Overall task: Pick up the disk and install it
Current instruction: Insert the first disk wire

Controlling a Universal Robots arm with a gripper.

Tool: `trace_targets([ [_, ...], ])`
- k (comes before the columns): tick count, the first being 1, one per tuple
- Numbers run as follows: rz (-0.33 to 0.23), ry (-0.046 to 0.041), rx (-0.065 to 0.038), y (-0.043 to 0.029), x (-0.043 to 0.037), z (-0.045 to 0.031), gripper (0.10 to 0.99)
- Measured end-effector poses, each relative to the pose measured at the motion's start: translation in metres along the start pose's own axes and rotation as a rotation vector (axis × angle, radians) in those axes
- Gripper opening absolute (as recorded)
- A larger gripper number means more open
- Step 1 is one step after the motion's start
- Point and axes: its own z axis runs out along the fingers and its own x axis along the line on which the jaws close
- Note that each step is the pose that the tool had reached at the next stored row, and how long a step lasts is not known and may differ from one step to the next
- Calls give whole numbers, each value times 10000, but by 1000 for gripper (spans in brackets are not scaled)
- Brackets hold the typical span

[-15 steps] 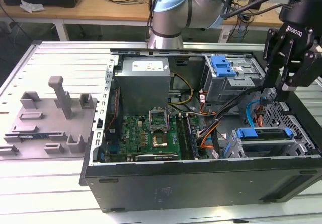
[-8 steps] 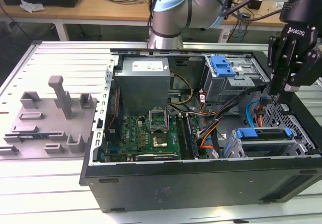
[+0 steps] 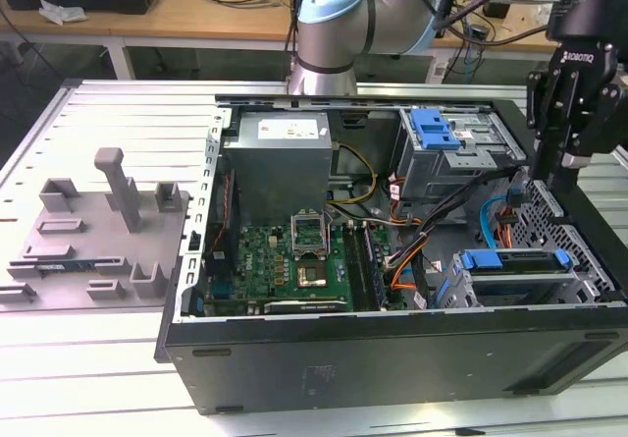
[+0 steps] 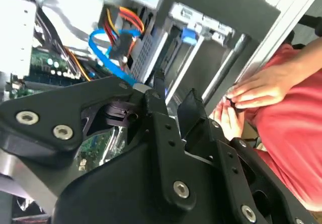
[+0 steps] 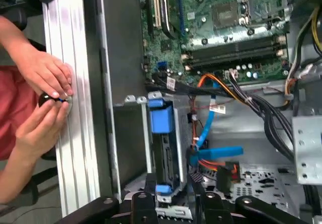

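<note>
The disk [image 3: 510,263], silver in a blue carrier bracket, stands on edge in the lower drive bay at the exterior view's right end of the open computer case [image 3: 392,358]. In both wrist views it sits edge-on in its bay [image 5: 164,153] [image 4: 177,58], its blue tab facing out. My black gripper [image 3: 552,182] hangs just above the case's right wall, a little above and behind the disk. Its fingers [image 5: 151,183] stand apart with nothing between them, the gripper [image 5: 172,186] [image 4: 176,93] being open.
A person's hands [image 5: 48,90] [image 4: 251,90] hold a small black object at the table's aluminium edge beside the case. Blue and orange cables [image 3: 496,223] run near the bay. A second blue-fronted bay [image 3: 437,128] sits further back. A grey fixture [image 3: 98,231] with posts stands at the exterior view's left.
</note>
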Motion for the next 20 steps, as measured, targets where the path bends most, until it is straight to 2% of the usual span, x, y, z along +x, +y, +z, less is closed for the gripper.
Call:
trace_targets([
  [2, -31, -2, 14, -97, -63, 21, 380],
  [3, -45, 5, 20, -98, -113, 21, 380],
  [5, -42, 113, 31, -78, -300, -12, 380],
  [7, -41, 161, 35, -68, -402, -29, 380],
  [8, -37, 219, 41, -62, -445, -25, 380],
  [11, 20, 275, 22, -49, -474, 8, 380],
  [17, 299, 285, -32, -24, -505, 67, 380],
  [18, 306, 355, -16, -23, -508, 73, 380],
  [20, 306, 387, -12, -22, -508, 72, 380],
])
